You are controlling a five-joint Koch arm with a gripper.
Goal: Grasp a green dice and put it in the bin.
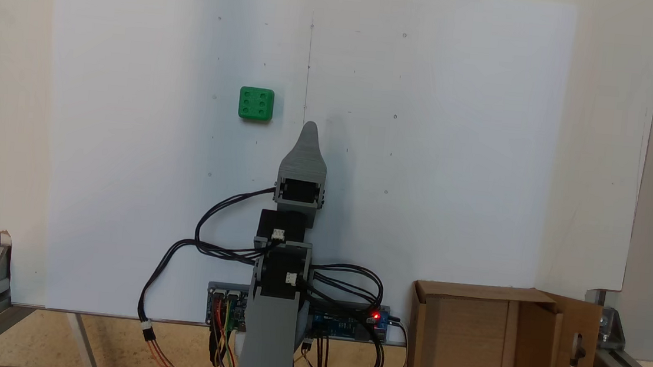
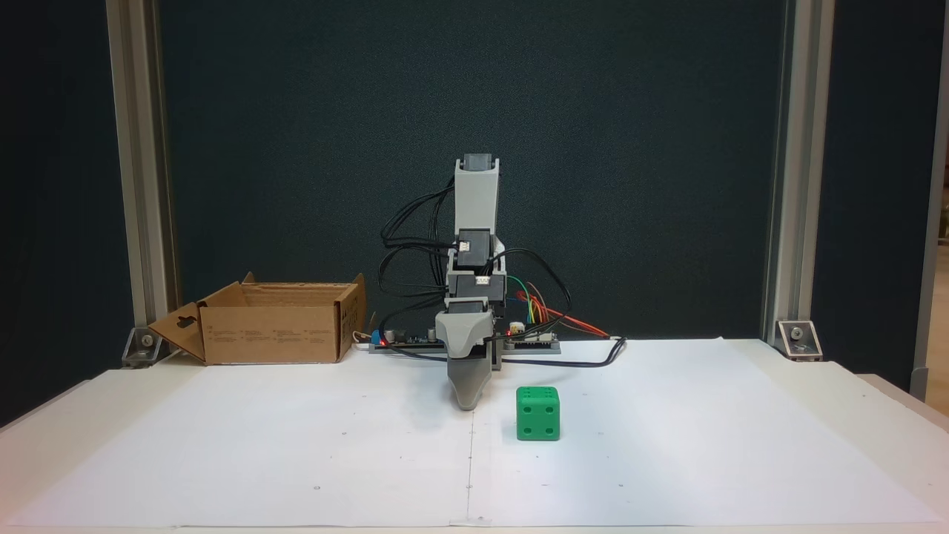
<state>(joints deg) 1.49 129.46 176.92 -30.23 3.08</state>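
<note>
Green dice (image 1: 256,104), a small bright plastic cube with rounded corners and sunken round pips, sits alone on the white paper sheet (image 1: 453,159) that covers most of the table (image 2: 875,415). In the fixed view from above, its top face shows six pips, and it lies toward the far edge of the table from the arm's base, left of the thin line down the middle of the paper. In the fixed view from the front (image 2: 538,414), a face with four pips looks at the camera, and the dice stands just right of that centre line, nearer the front edge of the table.

Grey plastic robot arm (image 2: 475,245), with black motors and loops of black cable, rises from a base at the middle of the table's back edge. Its gripper (image 2: 467,404) points down at the paper beside the dice, near it but apart from it. Seen from above (image 1: 310,126), the fingers come to one grey tapered tip, and from the front they lie one behind the other, so I cannot tell whether they are together or apart. Nothing is between them.

Brown corrugated cardboard bin (image 2: 276,326), open at the top, stands at the back corner of the table. One flap folds outward and has a keyhole-shaped cutout (image 1: 577,347). Blue circuit boards (image 1: 344,321) with coloured wires and a red light sit at the arm's base.
</note>
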